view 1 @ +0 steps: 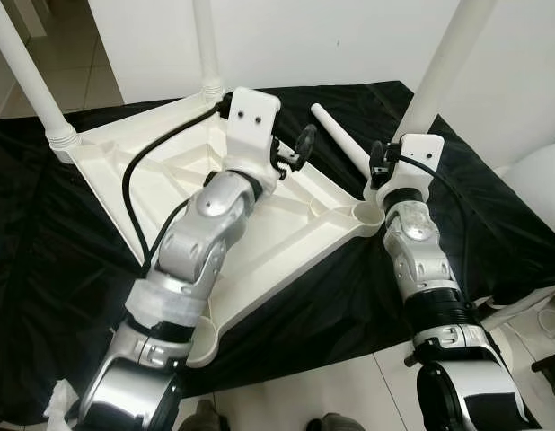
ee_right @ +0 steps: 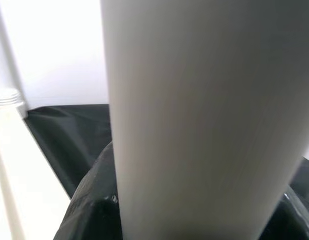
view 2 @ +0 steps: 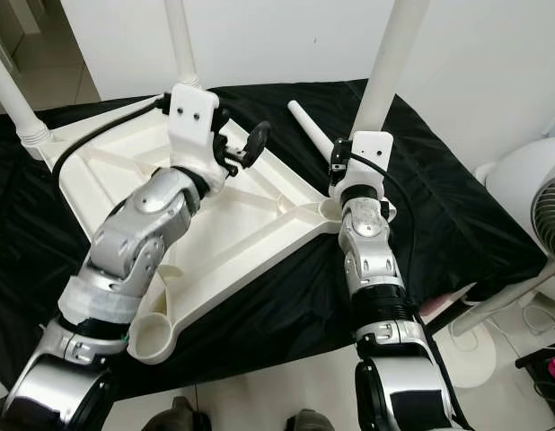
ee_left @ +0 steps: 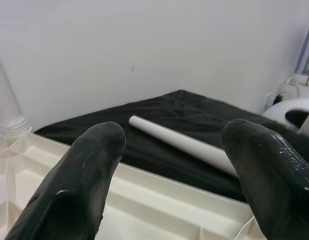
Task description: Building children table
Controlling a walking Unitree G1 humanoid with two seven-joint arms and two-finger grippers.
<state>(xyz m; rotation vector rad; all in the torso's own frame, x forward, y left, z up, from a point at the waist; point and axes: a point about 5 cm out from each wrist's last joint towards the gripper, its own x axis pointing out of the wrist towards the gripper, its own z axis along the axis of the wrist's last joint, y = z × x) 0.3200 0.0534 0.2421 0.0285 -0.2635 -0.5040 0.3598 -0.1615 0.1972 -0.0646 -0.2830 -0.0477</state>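
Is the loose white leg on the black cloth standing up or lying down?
Lying down. The loose leg rests flat on the black cloth, beside the upturned tabletop.

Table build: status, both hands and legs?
Right hand shut on upright leg at corner socket. Left hand open, empty, over upturned tabletop. Loose leg on black cloth, last socket unfilled.
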